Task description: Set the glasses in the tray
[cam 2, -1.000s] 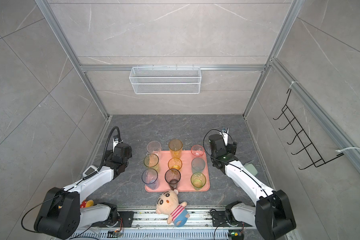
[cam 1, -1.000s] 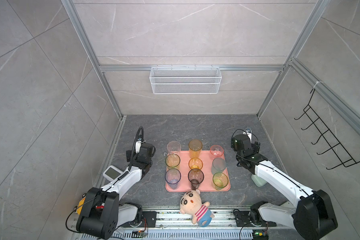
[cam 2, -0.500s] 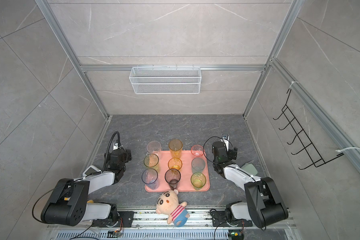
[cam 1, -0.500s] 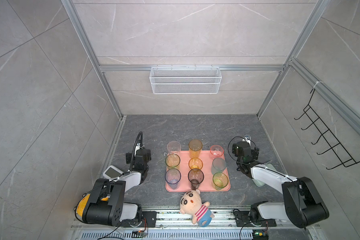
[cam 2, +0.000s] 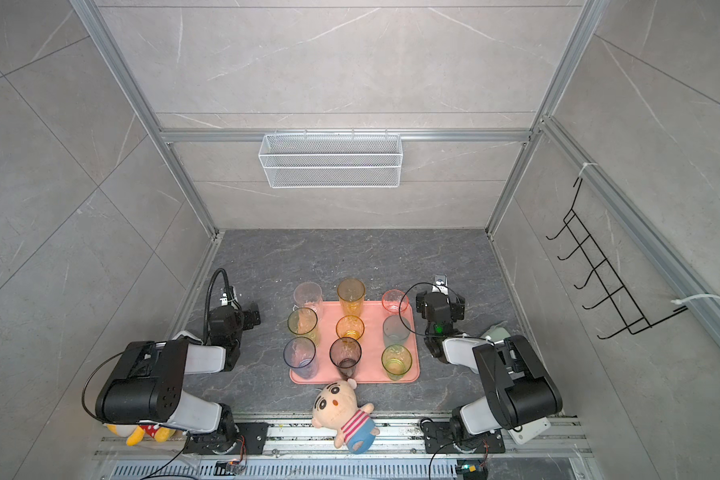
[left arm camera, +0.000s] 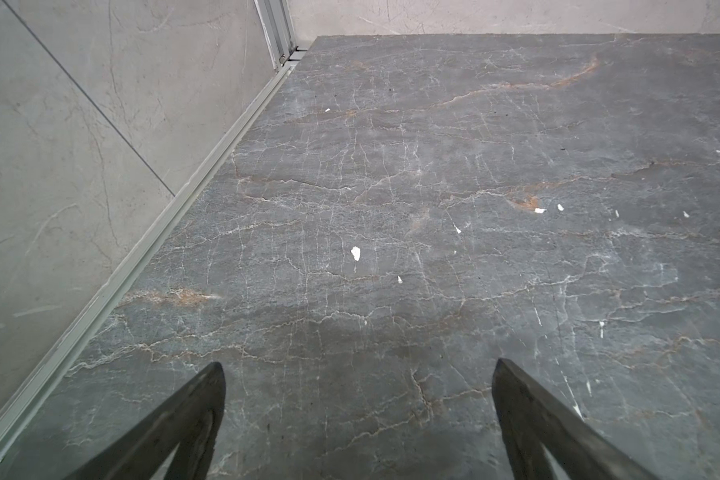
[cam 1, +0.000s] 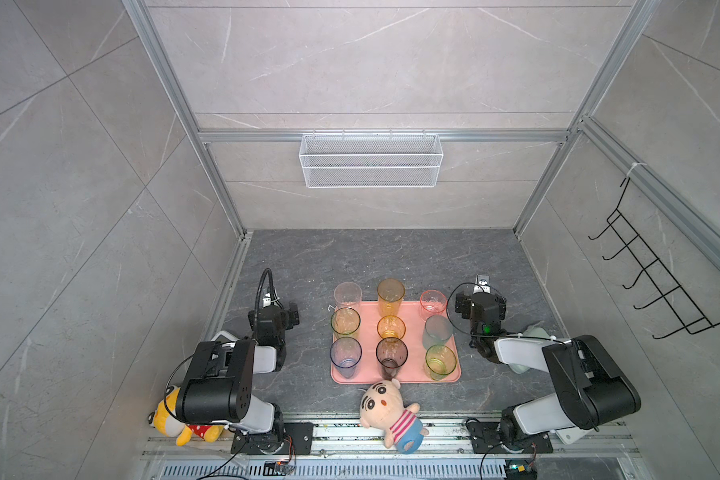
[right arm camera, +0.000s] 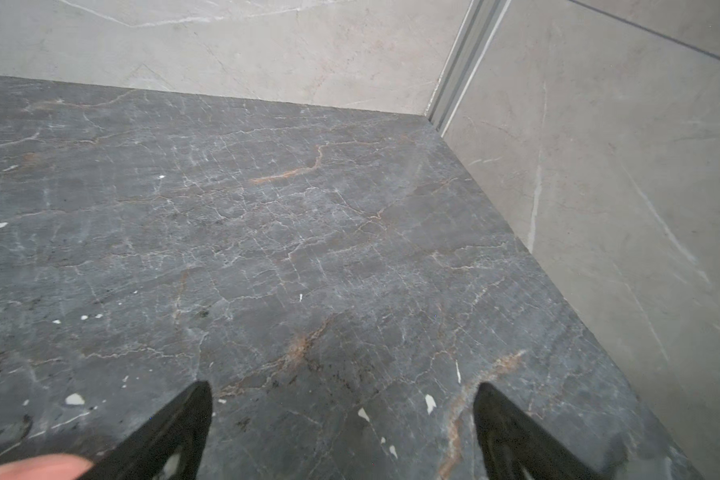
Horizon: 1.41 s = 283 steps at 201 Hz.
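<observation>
Your tray (cam 1: 414, 368) lies flat in the middle of the floor (cam 1: 308, 266). Its long side runs left to right in both top views. Nine glasses (cam 1: 390, 327) stand up straight on it, mouths up, in three rows of three (the back row is right at the far rim, and I cannot tell if it is fully inside). The left gripper (left arm camera: 358, 365) and the right gripper (right arm camera: 342, 384) sit one on each side of the tray, apart from it. Their jaws are wide open, with only bare floor between them. A striped doll (cam 1: 385, 411) lies at the near rim, with its head right against it. A yellow doll (cam 1: 192, 434) peeks out under the left arm (cam 1: 217, 382).
</observation>
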Each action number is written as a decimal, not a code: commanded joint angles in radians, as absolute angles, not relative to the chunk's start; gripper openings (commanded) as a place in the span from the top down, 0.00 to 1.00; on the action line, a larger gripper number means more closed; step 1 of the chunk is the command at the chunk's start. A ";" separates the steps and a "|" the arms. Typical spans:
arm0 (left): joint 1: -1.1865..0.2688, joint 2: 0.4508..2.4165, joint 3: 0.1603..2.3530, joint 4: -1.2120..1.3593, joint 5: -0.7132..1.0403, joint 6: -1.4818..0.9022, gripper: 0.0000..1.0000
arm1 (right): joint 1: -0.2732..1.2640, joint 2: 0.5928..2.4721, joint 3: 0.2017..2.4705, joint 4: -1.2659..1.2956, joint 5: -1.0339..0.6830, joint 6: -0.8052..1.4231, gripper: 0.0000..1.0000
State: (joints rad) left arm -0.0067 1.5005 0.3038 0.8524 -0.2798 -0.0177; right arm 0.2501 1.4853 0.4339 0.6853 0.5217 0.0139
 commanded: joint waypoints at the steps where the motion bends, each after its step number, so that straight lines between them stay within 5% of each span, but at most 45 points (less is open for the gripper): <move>1: -0.006 1.505 0.336 0.901 -0.277 -0.025 0.00 | 0.250 1.487 0.430 0.741 0.464 -0.020 0.01; 72: -0.007 1.505 0.337 0.903 -0.277 -0.025 0.00 | 0.231 1.468 0.375 0.822 0.377 -0.032 0.01; 115: -0.006 1.506 0.337 0.901 -0.277 -0.025 0.00 | 0.160 1.547 0.325 1.002 0.168 -0.034 0.01; 283: -0.006 1.505 0.337 0.901 -0.275 -0.025 0.00 | 0.145 1.519 0.348 0.901 0.147 -0.018 0.01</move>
